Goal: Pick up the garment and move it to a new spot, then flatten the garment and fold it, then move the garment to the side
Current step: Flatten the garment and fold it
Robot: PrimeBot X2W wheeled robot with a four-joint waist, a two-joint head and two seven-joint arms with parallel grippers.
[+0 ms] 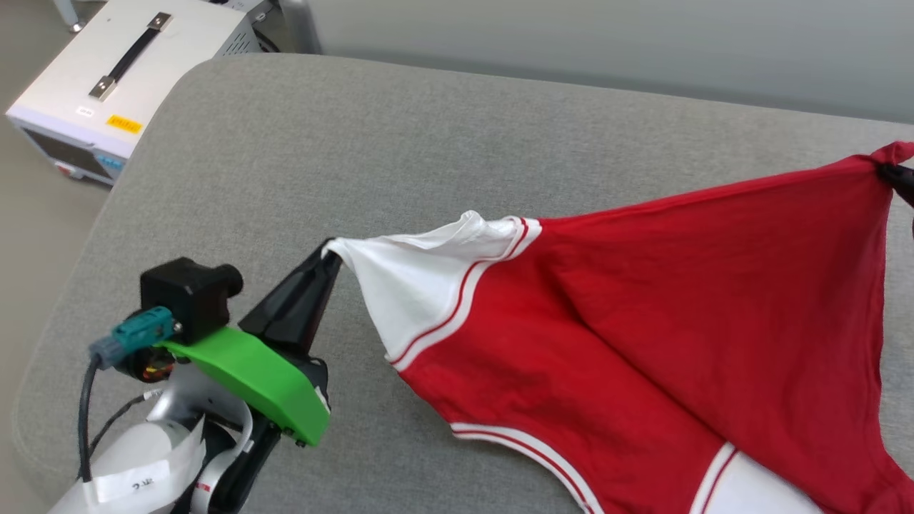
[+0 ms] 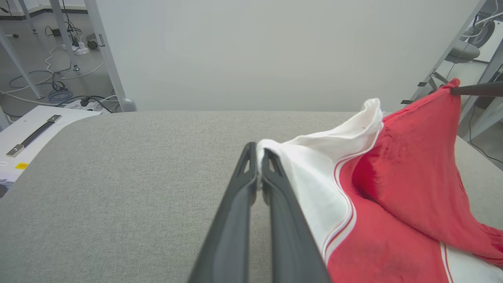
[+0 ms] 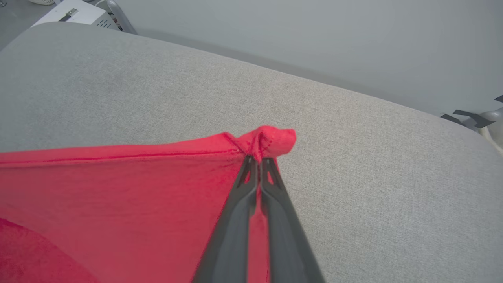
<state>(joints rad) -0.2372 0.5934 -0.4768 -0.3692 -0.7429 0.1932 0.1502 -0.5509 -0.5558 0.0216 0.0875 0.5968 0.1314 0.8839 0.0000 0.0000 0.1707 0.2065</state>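
Red cloth with white sleeves: you have one garment (image 1: 607, 321) in the head view, strung between your two hands over the grey fabric worktop (image 1: 321, 143). Its lower part trails towards the bottom right. Your left hand (image 1: 330, 251) is closed on the tip of one white sleeve. Your right hand (image 1: 892, 173), at the right edge, pinches a red corner. A second white sleeve shows at the bottom edge. One white equipment case (image 1: 107, 78) stands off the worktop's far left corner. It has one black handle (image 1: 130, 56) and one yellow sticker (image 1: 124, 124), its print too small to read. One white tag (image 1: 132, 482) on your left forearm begins with a 2; the rest is unclear.

From the left wrist, you see two dark fingers pressed together on the sleeve's edge. The other hand holds the red corner up at the upper right. Several cables (image 2: 59, 84) lie on the floor.

From the right wrist, two fingers clamp a bunched red corner above the worktop.
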